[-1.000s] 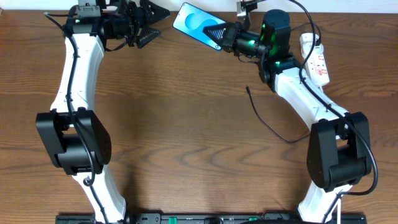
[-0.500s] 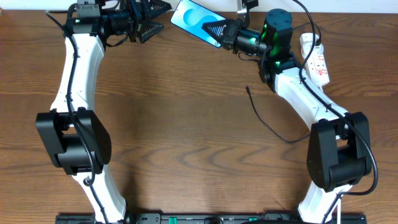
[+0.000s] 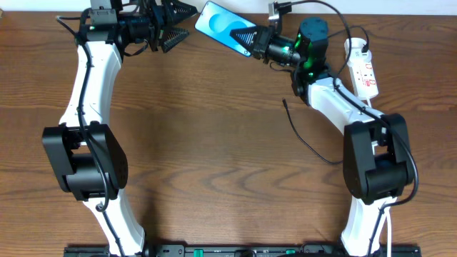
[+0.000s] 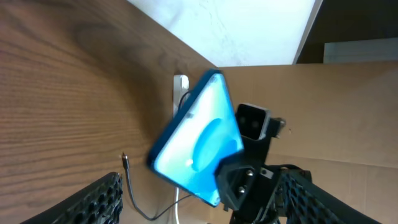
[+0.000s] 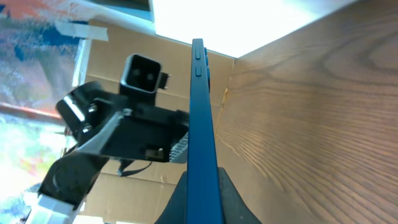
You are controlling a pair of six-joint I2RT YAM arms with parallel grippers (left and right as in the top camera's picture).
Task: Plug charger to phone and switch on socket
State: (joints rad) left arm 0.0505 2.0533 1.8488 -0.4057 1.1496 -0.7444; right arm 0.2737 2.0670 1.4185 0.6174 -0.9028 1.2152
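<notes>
**Phone pinched by the right arm, charger lying untouched**

Since a second ago, the left fingers (image 3: 175,11) have barely been moved. The right arm's elbow has been swung inward. The charger (image 3: 307,143) has not been shifted.

Overhead view: one phone is seen near the far edge of the tabletop (image 3: 214,143), pinched at one short edge by the right fingers (image 3: 246,37). The left fingers are spread wide and empty, just beside the phone's other end. One charger lies well apart on the wood, with its connector tip (image 3: 284,103) free. Its other end is hidden behind the right arm. One socket (image 3: 363,68) lies at the right edge; whether it is switched on cannot be told. Two arms are counted.

Left wrist view: the phone (image 4: 199,143) is shown tilted, its screen lit blue, framed between the two spread left fingers (image 4: 93,199). It is gripped at its lower corner by the right fingers (image 4: 239,183). The connector tip (image 4: 124,158) is seen on the wood beyond.

Right wrist view: the phone (image 5: 202,124) is seen edge-on, clamped between the right fingers (image 5: 230,205), with the left arm's end facing it.

The step in hand is judged to be positioning the phone, perhaps for a handover or a steadying grip. Plugging has not been begun. Next, the phone would need to be held steady, and the connector tip picked up and lined up squarely with the port. The socket switch is left for last.
</notes>
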